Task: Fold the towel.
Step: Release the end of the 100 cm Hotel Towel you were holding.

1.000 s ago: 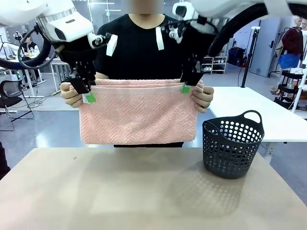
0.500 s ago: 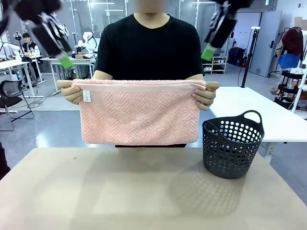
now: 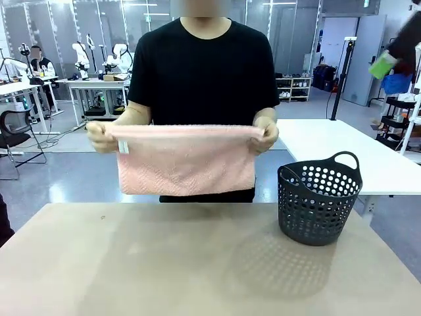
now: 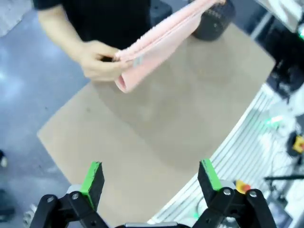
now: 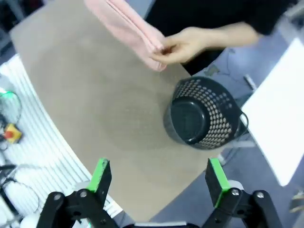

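The towel (image 3: pixel 186 160) hangs folded in the air, pinched at its two upper corners by the person's hands (image 3: pixel 102 137). It is above the far edge of the table (image 3: pixel 164 276) and not touching it. Its long axis runs side to side across the table, top edge about level, with the small white label at the end toward the robot's left.

The left claw (image 4: pixel 151 173) stands wide and empty, high over the table, with the label end ahead of it and well apart. The right claw (image 5: pixel 157 171) is likewise wide and empty, facing the other end. The basket (image 5: pixel 202 111) stands on the table near that end, apart from the towel.

Each claw is thus nearer its own corner, and any next reach would, I judge, run forward and down toward those corners.

Both wrist views cut the towel off at the picture's top edge, and the hands cover the corners themselves. Blur makes the layers hard to count; it seems at least doubled.
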Controlling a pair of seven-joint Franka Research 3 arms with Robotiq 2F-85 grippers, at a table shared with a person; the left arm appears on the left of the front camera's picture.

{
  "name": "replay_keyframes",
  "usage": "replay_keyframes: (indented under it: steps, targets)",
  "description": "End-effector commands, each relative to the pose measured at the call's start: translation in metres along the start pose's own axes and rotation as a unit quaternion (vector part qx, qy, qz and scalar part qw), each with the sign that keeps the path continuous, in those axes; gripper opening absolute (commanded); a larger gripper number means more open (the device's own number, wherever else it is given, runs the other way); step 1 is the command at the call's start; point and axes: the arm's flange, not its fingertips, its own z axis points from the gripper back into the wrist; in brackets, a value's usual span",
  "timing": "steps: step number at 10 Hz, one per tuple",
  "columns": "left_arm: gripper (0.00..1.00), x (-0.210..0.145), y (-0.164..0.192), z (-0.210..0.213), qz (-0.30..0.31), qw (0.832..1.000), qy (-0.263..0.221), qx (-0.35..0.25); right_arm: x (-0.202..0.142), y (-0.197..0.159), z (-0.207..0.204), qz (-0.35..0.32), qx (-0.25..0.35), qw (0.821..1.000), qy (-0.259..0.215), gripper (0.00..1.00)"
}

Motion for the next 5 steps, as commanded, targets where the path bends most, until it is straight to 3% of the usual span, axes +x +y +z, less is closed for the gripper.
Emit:
replay_keyframes:
  steps: [1, 3, 5]
  targets:
    - [1.0, -0.005, -0.014, -0.014, 0.034, 0.999, -0.034, 0.01, -0.012, 0.008, -0.016, -0.073, -0.014, 0.997, -0.028, 1.0]
    - [1.0, -0.004, -0.013, -0.017, 0.022, 0.999, -0.02, 0.031, -0.012, 0.009, -0.026, -0.056, -0.011, 0.998, -0.012, 1.0]
    - [1.0, -0.012, -0.001, -0.003, 0.036, 0.999, -0.017, 0.008, -0.02, -0.002, -0.007, -0.058, -0.009, 0.998, -0.009, 1.0]
